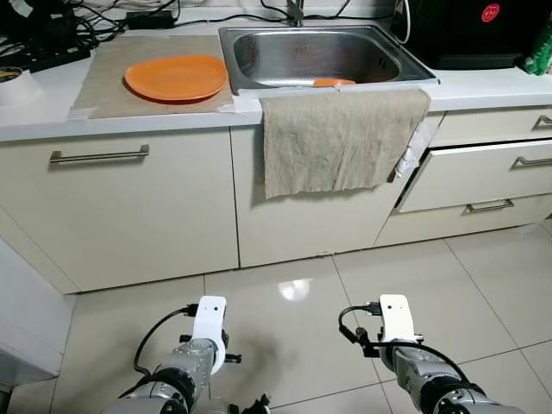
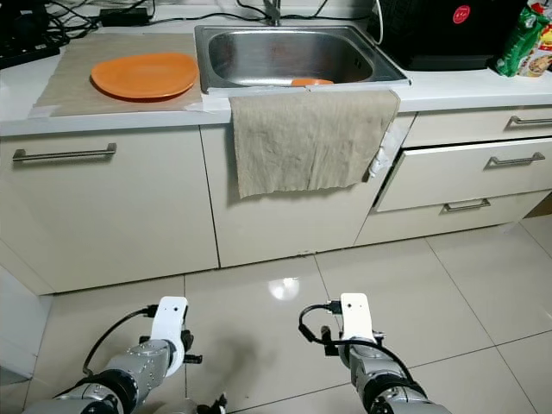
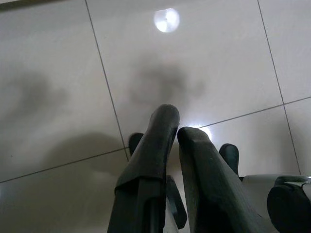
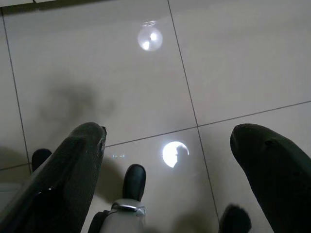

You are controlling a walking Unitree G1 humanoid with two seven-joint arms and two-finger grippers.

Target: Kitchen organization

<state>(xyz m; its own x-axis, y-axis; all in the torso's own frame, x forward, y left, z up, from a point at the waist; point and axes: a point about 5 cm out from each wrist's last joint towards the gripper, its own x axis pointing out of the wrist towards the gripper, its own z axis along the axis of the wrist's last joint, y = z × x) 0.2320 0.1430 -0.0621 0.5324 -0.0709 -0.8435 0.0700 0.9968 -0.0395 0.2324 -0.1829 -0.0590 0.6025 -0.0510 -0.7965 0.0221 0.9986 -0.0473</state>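
Both arms hang low over the tiled floor [image 1: 293, 336], nearest the camera. In the wrist views, the left claw [image 3: 177, 133] has its fingers pressed together on nothing, and the right claw [image 4: 167, 141] has its fingers spread well apart, also empty. Ahead, an orange plate [image 1: 177, 78] lies on a cloth mat [image 1: 108, 73] on the worktop [image 1: 483, 86], just beside the steel sink [image 1: 315, 53]. A second orange piece [image 1: 333, 83] rests inside the sink near its front rim, above a draped towel [image 1: 341, 138]. The robot seems to be in the approach stage, nothing grasped yet. Next, it likely needs to step closer and raise an arm toward the plate.
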